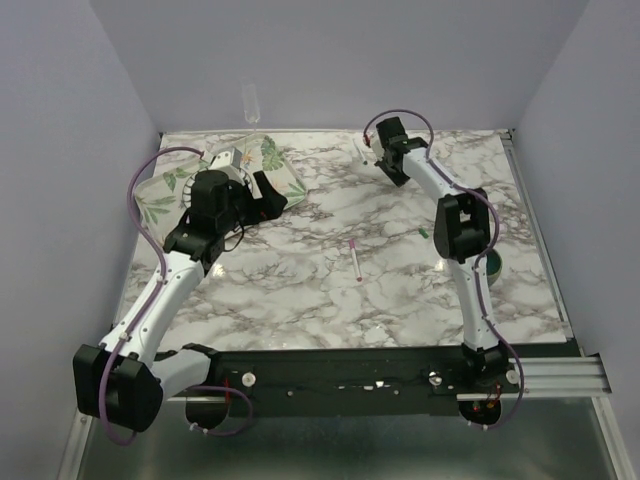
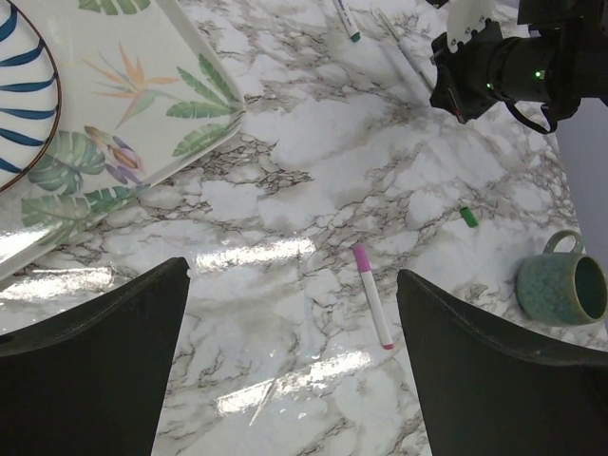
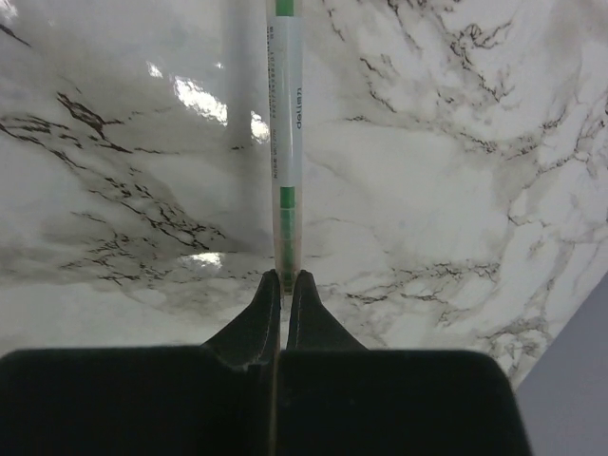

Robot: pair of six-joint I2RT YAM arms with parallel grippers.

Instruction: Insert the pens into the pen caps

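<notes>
My right gripper (image 3: 285,280) is shut on the end of a white-barrelled pen with green markings (image 3: 288,133), which points straight away from the fingers, low over the marble. From above, this gripper (image 1: 373,150) is at the table's far edge. A second white pen (image 2: 373,302) lies mid-table with a pink-magenta cap (image 2: 360,256) on its far end; it also shows from above (image 1: 355,260). The green cap (image 2: 468,216) lies loose on the marble, left of my right arm (image 1: 424,232). My left gripper (image 2: 294,366) is open and empty, above the table near the tray (image 1: 262,195).
A leaf-patterned tray (image 2: 161,104) with a blue-striped plate (image 2: 19,85) sits at the far left. A teal mug (image 2: 560,288) stands at the right, half hidden behind my right arm from above (image 1: 493,263). The marble table (image 1: 300,300) is walled on three sides.
</notes>
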